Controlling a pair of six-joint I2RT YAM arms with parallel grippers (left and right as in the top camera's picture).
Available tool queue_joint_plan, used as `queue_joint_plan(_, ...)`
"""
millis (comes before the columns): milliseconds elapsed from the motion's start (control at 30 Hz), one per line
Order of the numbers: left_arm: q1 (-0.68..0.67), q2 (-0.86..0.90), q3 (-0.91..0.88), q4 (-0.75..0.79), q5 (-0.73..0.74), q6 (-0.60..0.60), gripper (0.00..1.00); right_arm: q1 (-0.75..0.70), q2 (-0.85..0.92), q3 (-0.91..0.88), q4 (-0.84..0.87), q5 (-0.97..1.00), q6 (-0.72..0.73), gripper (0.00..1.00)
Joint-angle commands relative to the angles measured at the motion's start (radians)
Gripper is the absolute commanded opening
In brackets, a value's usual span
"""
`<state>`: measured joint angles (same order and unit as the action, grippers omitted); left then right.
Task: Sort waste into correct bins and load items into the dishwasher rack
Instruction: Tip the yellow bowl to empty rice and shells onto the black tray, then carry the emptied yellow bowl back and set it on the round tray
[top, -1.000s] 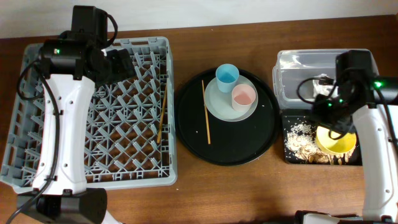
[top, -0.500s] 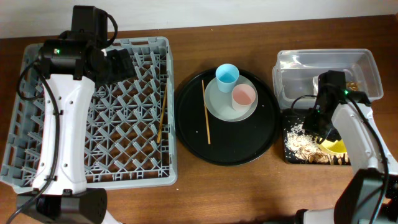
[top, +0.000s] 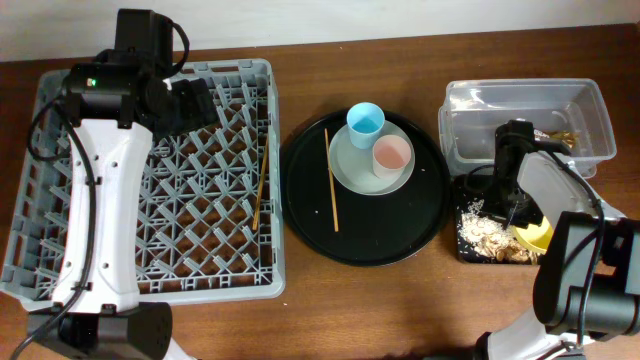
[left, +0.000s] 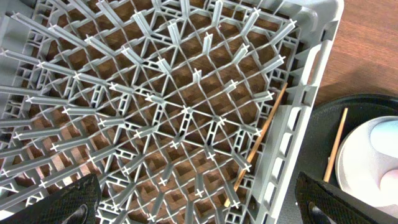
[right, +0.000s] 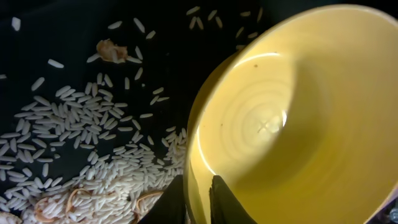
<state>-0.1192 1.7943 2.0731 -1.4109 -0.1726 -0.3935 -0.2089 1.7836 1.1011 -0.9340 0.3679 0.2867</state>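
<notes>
Rack (top: 180, 225) interior open (one chopstick (top: 259, 196))

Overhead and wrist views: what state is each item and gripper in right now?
Yellow bowl: tilted, empty, rim gripped by right gripper.
Pink cup: upright on plate.
Light blue cup: upright.
Left gripper: open above rack.
Food scraps: lying in black tray.

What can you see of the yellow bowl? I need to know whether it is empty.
The yellow bowl is round and glossy, plastic-looking, with faint rings inside and no food showing. It is tilted over the black tray, above scattered food scraps. The right gripper pinches its rim, one finger inside, one outside.
</notes>
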Motion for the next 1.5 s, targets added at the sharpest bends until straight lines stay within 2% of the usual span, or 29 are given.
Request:
queue_joint_plan(0,0.0,0.006,0.003,-0.001,-0.005,-0.013,0.99,-0.003,0.002,-0.012,0.0,0.033,0.007,0.15)
queue_joint_plan(33,0.0,0.006,0.003,-0.001,-0.005,-0.013,0.99,-0.003,0.002,-0.012,0.0,0.033,0.007,0.04)
queue_joint_plan(133,0.0,0.006,0.003,-0.001,-0.005,-0.013,0.99,-0.003,-0.002,0.002,-0.019,0.034,0.007,0.04)
queue_joint_plan(300,0.0,0.006,0.003,-0.001,-0.005,-0.013,0.99,-0.003,-0.083,0.195,-0.253,0.026,0.063,0.04)
queue_joint_plan(467,0.0,0.006,0.003,-0.001,-0.005,-0.013,0.99,-0.008,-0.262,0.232,-0.201,-0.107,0.063,0.04)
queue_joint_plan(633,0.0,0.006,0.003,-0.001,-0.005,-0.013,0.99,-0.083,-0.413,0.23,-0.152,-0.42,0.062,0.04)
queue_joint_plan(800,0.0,0.006,0.003,-0.001,-0.005,-0.013,0.99,-0.226,-0.47,0.23,-0.114,-0.73,0.027,0.04)
queue_joint_plan(867,0.0,0.006,0.003,-0.001,-0.005,-0.013,0.99,-0.301,-0.47,0.229,-0.108,-0.932,-0.074,0.04)
queue_joint_plan(900,0.0,0.006,0.003,-0.001,-0.005,-0.013,0.99,-0.362,-0.47,0.222,-0.122,-1.114,-0.178,0.04)
queue_joint_plan(1033,0.0,0.006,0.003,-0.001,-0.005,-0.013,0.99,-0.49,-0.47,0.209,-0.205,-1.357,-0.337,0.04)
queue_joint_plan(1100,0.0,0.006,0.003,-0.001,-0.005,-0.013,0.99,-0.552,-0.47,0.206,-0.246,-1.409,-0.392,0.04)
queue_joint_plan(1200,0.0,0.006,0.003,-0.001,-0.005,-0.013,0.99,-0.614,-0.47,0.204,-0.336,-1.41,-0.489,0.04)
queue_joint_plan(1267,0.0,0.006,0.003,-0.001,-0.005,-0.013,0.99,-0.606,-0.47,0.204,-0.425,-1.321,-0.519,0.04)
queue_joint_plan(1367,0.0,0.006,0.003,-0.001,-0.005,-0.013,0.99,-0.56,-0.47,0.204,-0.487,-1.213,-0.519,0.04)
queue_joint_plan(1467,0.0,0.006,0.003,-0.001,-0.005,-0.013,0.99,-0.453,-0.47,0.204,-0.517,-1.113,-0.518,0.03)
